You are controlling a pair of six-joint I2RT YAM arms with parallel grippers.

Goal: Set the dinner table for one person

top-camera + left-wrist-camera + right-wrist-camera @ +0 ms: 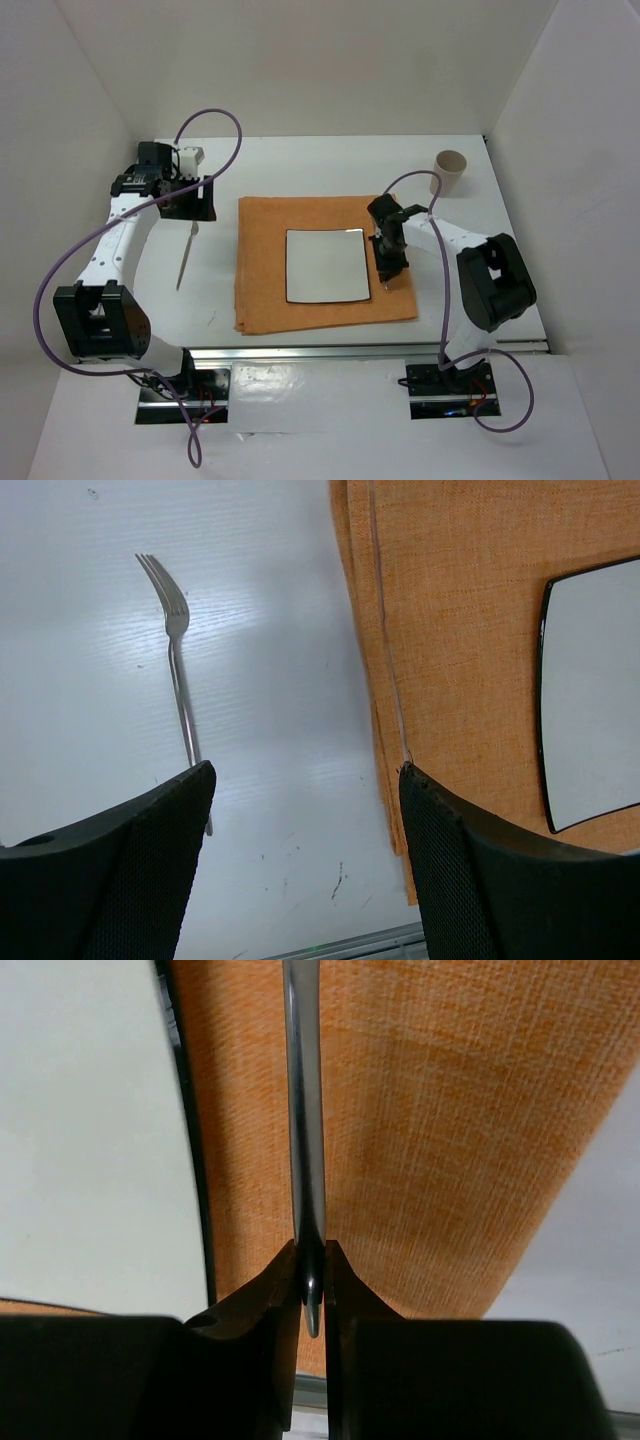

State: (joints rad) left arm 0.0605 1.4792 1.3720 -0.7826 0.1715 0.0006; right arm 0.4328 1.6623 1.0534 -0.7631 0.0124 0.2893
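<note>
The dinner table (300, 165) carries an orange cloth (262, 270) with a square white plate (326, 265) on it. A fork (186, 257) lies on the bare table left of the cloth, tines toward the far side. My left gripper (192, 208) hangs open over the fork's far end, nothing between its fingers (140, 870); the fork (178, 650) is apart from them. My right gripper (390, 262) is over the cloth's right strip beside the plate. It is shut (311, 1265) on the thin handle of a metal utensil (303, 1110), whose far end is out of view.
A paper cup (452, 172) stands at the back right of the table. A metal rail (370, 350) runs along the near edge, just below the cloth's front edge. White walls enclose the table on three sides.
</note>
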